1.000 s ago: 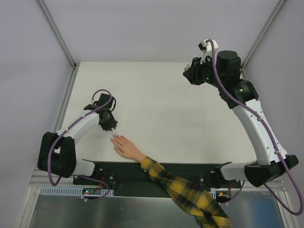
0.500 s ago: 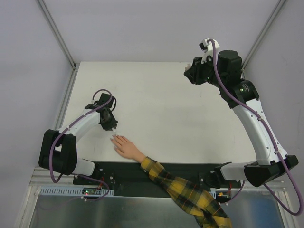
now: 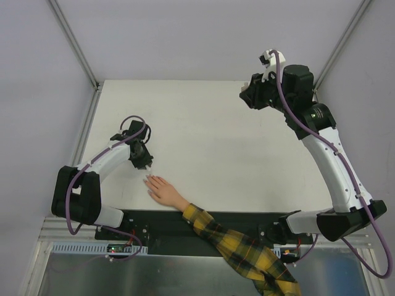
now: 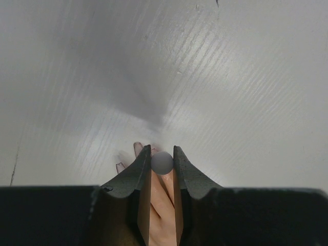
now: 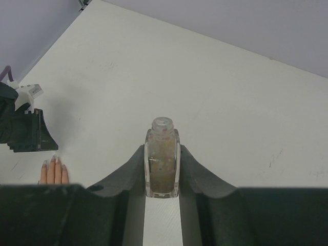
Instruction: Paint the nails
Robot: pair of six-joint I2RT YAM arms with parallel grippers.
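A small flesh-coloured mannequin hand (image 3: pixel 163 191) with a yellow-and-dark plaid sleeve (image 3: pixel 241 250) lies flat near the table's front edge, fingers pointing to the far left. Its pale nails (image 3: pixel 147 179) sit just below my left gripper (image 3: pixel 143 162). In the left wrist view that gripper (image 4: pixel 162 150) is shut on a round grey brush cap (image 4: pixel 162 163), directly over the fingers; two nails (image 4: pixel 137 148) show left of the jaws. My right gripper (image 3: pixel 249 98) hovers at the far right, shut on an open, uncapped glitter polish bottle (image 5: pixel 163 166). The brush tip is hidden.
The white table (image 3: pixel 210 142) is walled by pale panels with metal corner posts (image 3: pixel 74 43). A black base strip (image 3: pixel 247 221) runs along the near edge. In the right wrist view the left gripper (image 5: pixel 25 130) and hand (image 5: pixel 54 173) sit at the far left.
The left arm's elbow has shifted slightly; its gripper stays over the fingertips. The right arm holds almost still with the bottle.
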